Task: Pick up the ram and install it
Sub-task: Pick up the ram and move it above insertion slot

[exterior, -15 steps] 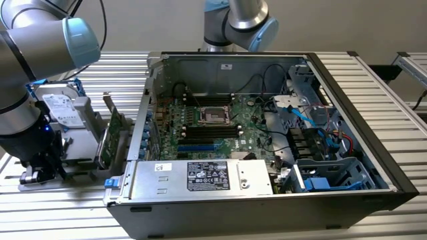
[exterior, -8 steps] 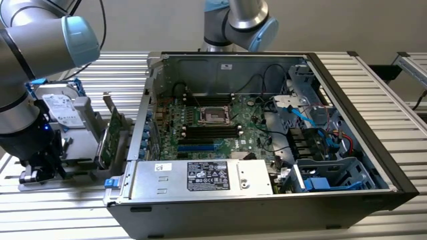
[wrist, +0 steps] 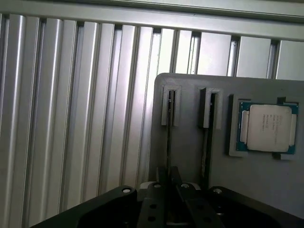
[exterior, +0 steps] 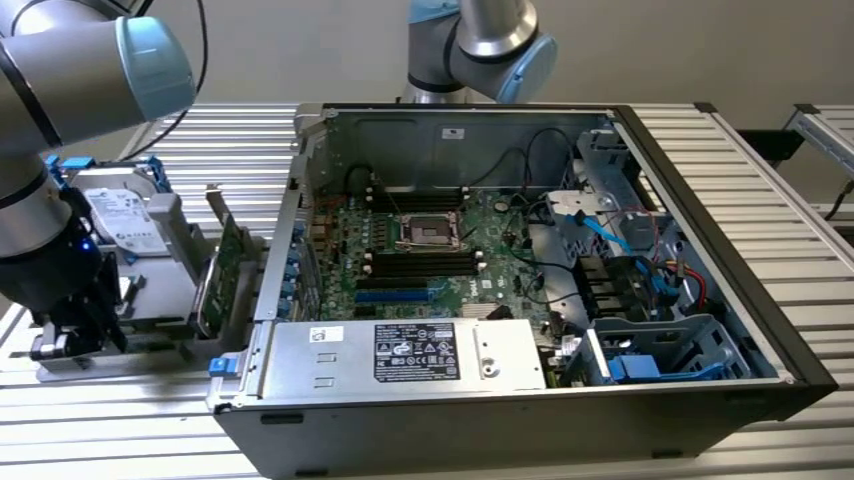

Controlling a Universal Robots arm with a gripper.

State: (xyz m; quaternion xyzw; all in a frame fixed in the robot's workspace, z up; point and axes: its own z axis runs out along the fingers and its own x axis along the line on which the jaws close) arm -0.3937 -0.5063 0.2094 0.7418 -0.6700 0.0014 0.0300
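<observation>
The arm [exterior: 54,130] is reaching down at the exterior view's left, beside the open case [exterior: 731,250]. The gripper [exterior: 67,335] is hanging low over a grey holder [wrist: 186,142] that is lying on the ribbed metal table [wrist: 71,118].

In the wrist view the ram [wrist: 168,133] is standing on its edge in a narrow slot of the holder, so it is showing as a thin dark line. The gripper is narrow: its two fingers [wrist: 160,183] are sitting close on both sides of the ram's end and seem to be clamping it. The ram is not lifted; it is resting in its slot.

A second stick [wrist: 207,142] is standing in the next slot, just beside the ram and parallel to it. A square silver processor [wrist: 267,127] is lying flat in a recess further along the holder, apart from both sticks.

In the exterior view a hard drive [exterior: 120,215] and a green card [exterior: 227,270] are standing between the arm and the case. Inside the case the motherboard [exterior: 427,250] is lying open, and its long black slots [exterior: 420,265] are lying near its middle, well apart from the gripper.
</observation>
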